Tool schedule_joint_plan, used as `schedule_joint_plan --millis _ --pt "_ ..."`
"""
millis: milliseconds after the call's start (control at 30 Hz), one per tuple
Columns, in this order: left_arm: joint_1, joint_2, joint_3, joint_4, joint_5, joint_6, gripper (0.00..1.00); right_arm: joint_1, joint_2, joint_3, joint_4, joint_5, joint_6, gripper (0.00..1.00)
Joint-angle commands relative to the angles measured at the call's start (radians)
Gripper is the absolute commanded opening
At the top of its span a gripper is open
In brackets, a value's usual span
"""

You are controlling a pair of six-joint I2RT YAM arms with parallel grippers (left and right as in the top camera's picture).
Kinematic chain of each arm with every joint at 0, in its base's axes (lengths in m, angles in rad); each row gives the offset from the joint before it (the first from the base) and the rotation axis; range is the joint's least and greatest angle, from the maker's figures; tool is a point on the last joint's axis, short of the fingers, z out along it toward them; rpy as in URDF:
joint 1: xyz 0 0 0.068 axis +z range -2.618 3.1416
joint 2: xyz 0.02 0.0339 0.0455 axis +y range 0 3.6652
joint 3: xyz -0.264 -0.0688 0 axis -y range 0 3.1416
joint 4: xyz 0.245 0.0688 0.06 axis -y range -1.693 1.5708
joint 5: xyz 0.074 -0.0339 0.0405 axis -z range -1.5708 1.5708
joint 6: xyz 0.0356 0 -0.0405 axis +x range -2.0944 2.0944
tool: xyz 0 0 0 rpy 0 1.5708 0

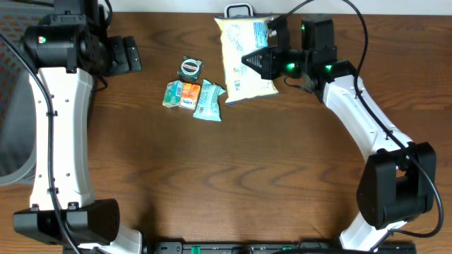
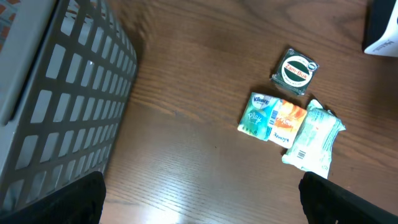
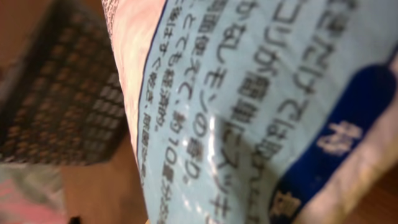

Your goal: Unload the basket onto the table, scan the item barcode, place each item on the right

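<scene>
The right hand (image 1: 256, 62) is pinched shut on the bag (image 1: 236, 42), upper middle of the overhead frame. The left hand (image 1: 128, 55), upper left, gapes wide and empty. Best, I judge, to turn the bag slowly and keep it taut until its barcode faces out flat.

Legible print on the items.
The tissue pack (image 2: 256, 116) reads "Kleenex"; the round green tin (image 2: 296, 71) bears a red wordmark, "Zam-Buk"; the pale bag (image 3: 249, 112) carries dense Japanese text, partly white-on-blue.
</scene>
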Motion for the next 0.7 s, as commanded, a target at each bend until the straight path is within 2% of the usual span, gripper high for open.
schedule_joint_plan --millis 0,133,367,500,667 --pt "0.004 0.004 -0.005 0.0 -0.016 -0.009 0.98 0.013 -0.036 0.023 -0.104 0.416 -0.016 0.01" --pt "0.004 0.004 -0.005 0.0 -0.016 -0.01 0.98 0.045 -0.036 0.023 -0.201 0.838 -0.035 0.01" --pt "0.004 0.004 -0.005 0.0 -0.016 -0.009 0.98 0.097 -0.036 0.023 -0.198 1.316 -0.219 0.01" --pt "0.004 0.004 -0.005 0.0 -0.016 -0.009 0.98 0.102 -0.028 0.022 -0.201 1.422 -0.305 0.01" --pt "0.004 0.004 -0.005 0.0 -0.016 -0.01 0.98 0.102 0.006 0.02 -0.23 1.424 -0.311 0.01"
